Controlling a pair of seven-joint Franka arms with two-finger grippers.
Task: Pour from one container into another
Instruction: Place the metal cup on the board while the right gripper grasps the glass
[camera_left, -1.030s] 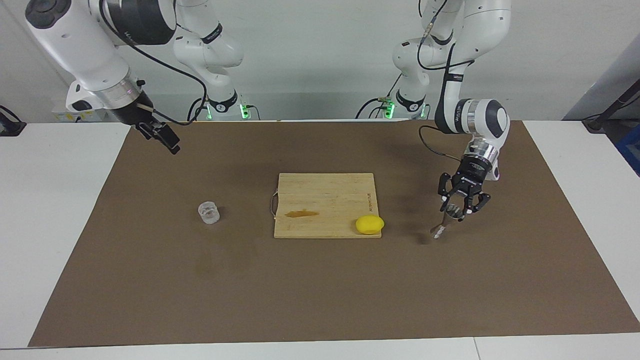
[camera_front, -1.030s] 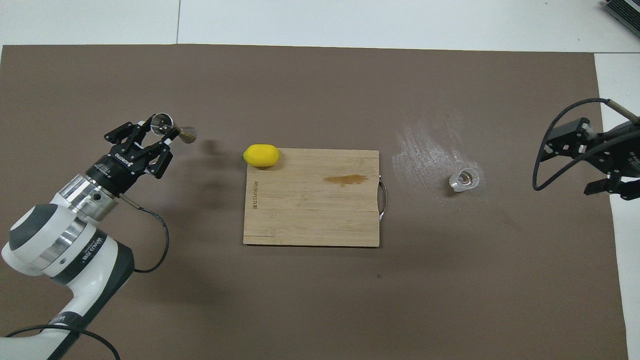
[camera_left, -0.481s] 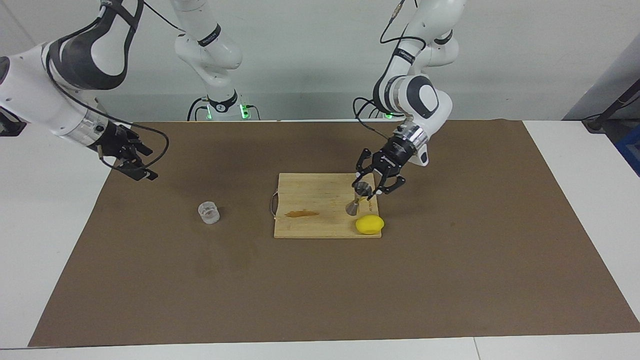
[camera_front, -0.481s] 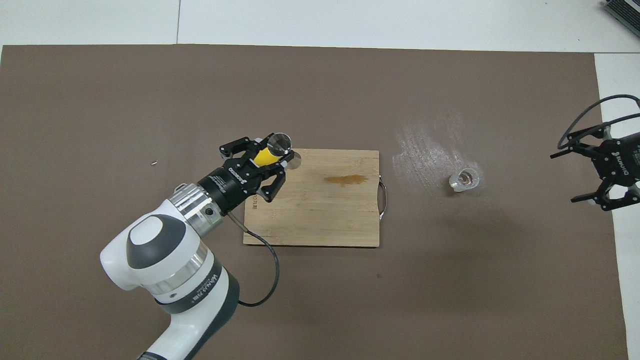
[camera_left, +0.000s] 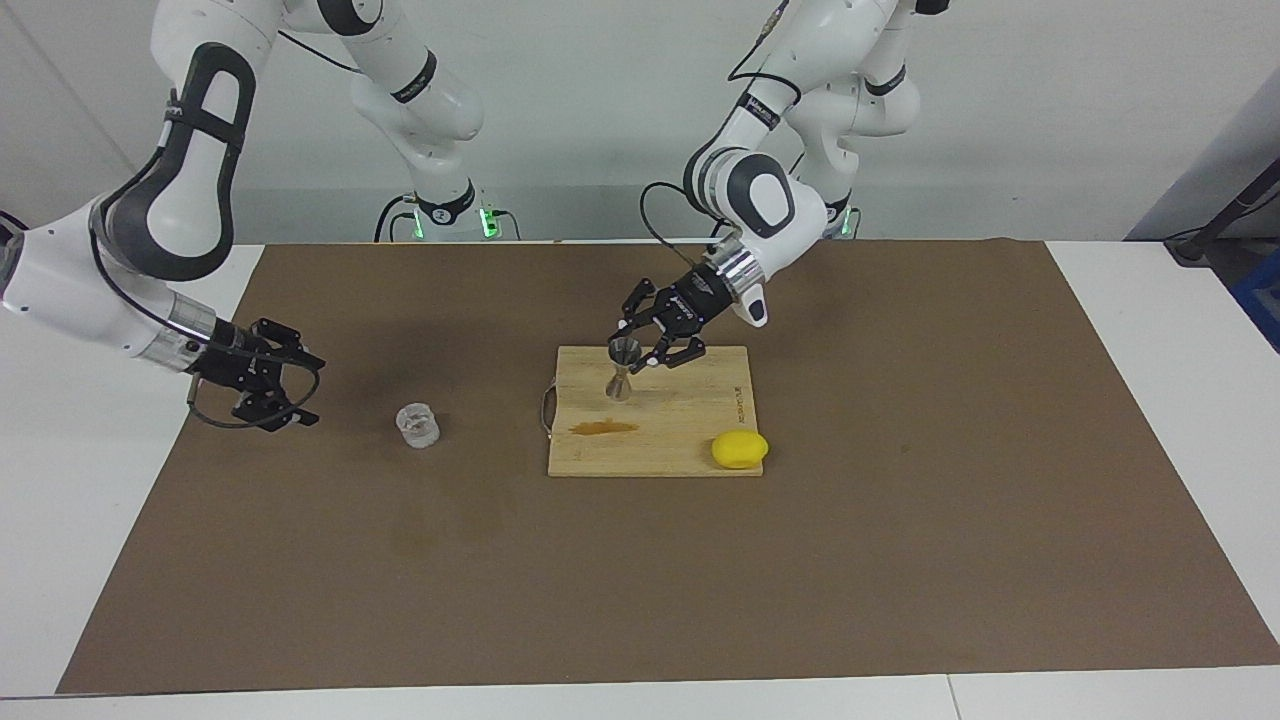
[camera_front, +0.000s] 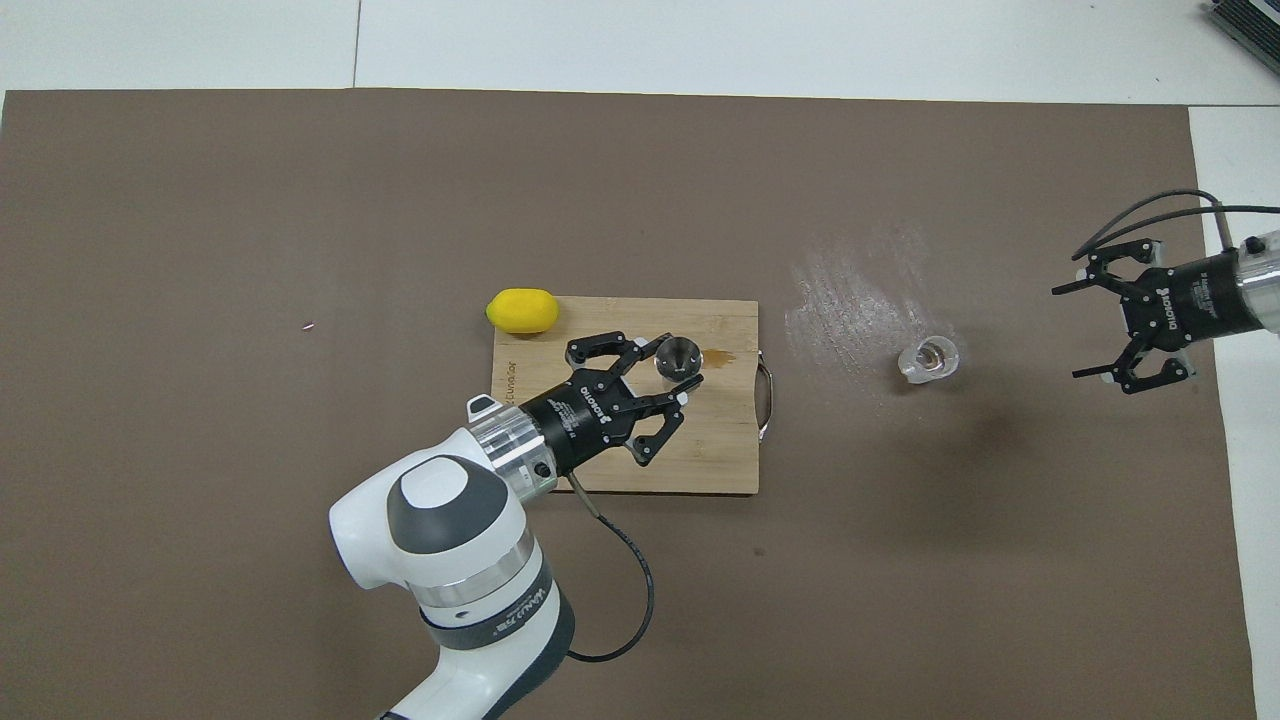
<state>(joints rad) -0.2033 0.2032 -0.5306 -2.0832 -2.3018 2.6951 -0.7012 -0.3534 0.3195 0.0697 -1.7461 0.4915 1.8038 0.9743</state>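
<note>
My left gripper (camera_left: 628, 352) (camera_front: 672, 362) is shut on the upper cone of the metal jigger (camera_left: 621, 375) (camera_front: 679, 356). It holds the jigger upright over the wooden cutting board (camera_left: 690, 410) (camera_front: 722, 440), with the base well above the wood. The clear glass cup (camera_left: 418, 424) (camera_front: 928, 360) stands on the brown mat toward the right arm's end. My right gripper (camera_left: 312, 392) (camera_front: 1068, 332) is open and empty. It is well above the mat beside the cup, a hand's width away, with its fingers pointing at the cup.
A yellow lemon (camera_left: 740, 449) (camera_front: 522, 310) lies at the board's corner farthest from the robots, toward the left arm's end. A brown stain (camera_left: 603, 428) marks the board by the jigger. A wet smear (camera_front: 850, 300) lies on the mat (camera_left: 900, 560) between board and cup.
My left gripper has carried the jigger from the left arm's end of the mat, past the lemon, to over the board. My right gripper has come down and turned toward the cup.
</note>
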